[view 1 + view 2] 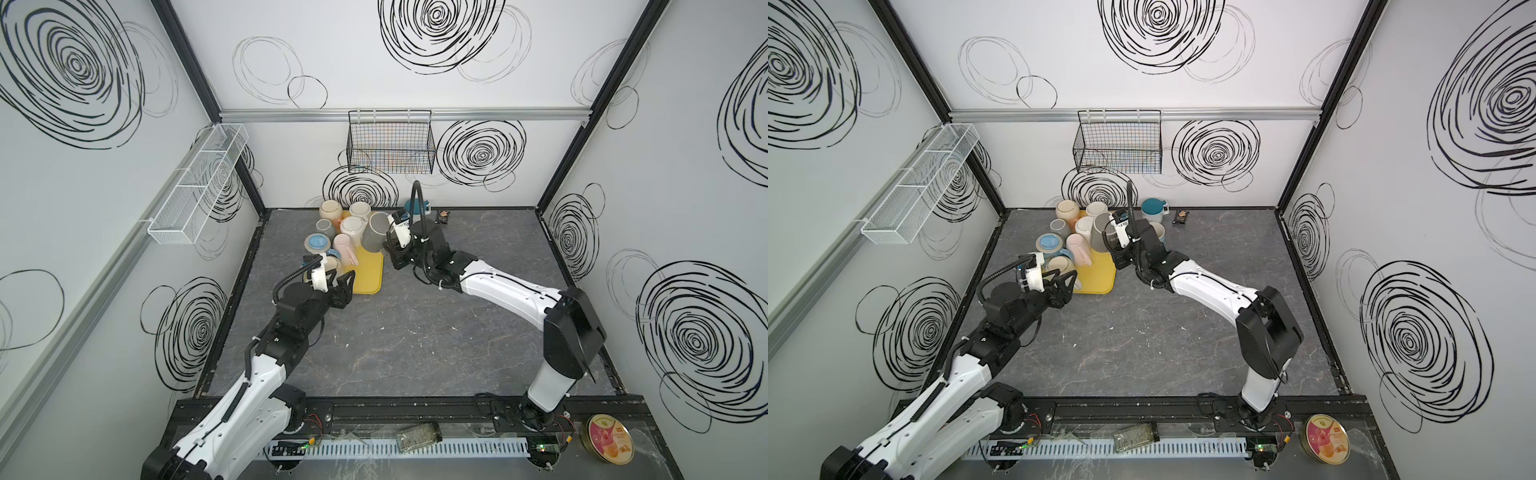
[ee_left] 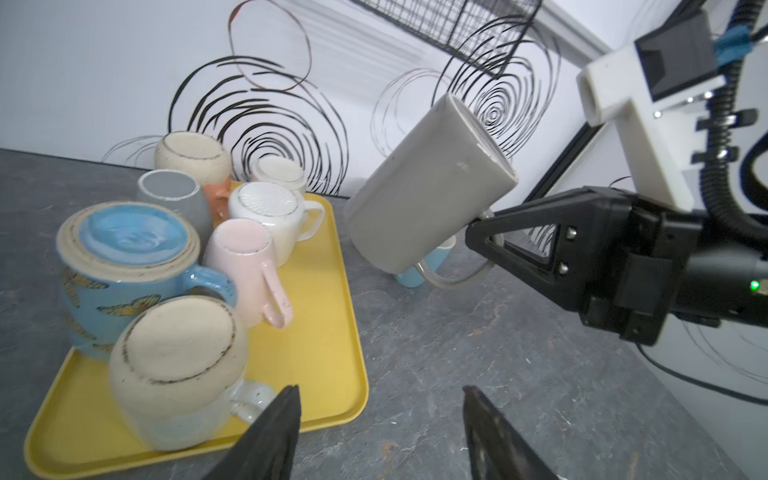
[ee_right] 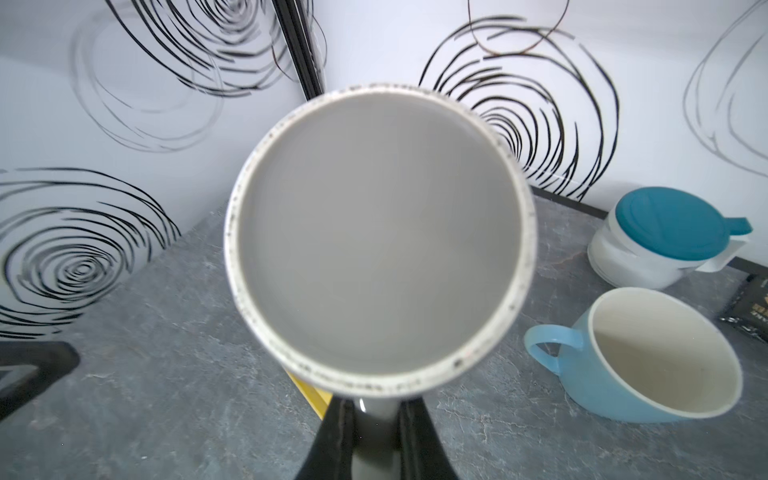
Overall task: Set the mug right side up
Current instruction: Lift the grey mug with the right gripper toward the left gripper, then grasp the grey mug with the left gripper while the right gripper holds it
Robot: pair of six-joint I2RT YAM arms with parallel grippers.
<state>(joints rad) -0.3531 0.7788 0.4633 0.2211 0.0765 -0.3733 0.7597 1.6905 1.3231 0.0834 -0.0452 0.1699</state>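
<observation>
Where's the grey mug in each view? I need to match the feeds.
In a top view: grey mug, far centre.
In a top view: same spot, slightly further left.
Left wrist: centre, tilted, handle in right hand.
Right wrist: fills the centre, end-on.
Shared landmark: yellow tray beside it.

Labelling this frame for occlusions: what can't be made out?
Inside of the grey mug: mouth faces away in every view.
Most of the light blue cup: left wrist view, behind that mug.
The dark packet: cut by the right wrist view's edge; tiny in both top views.
</observation>
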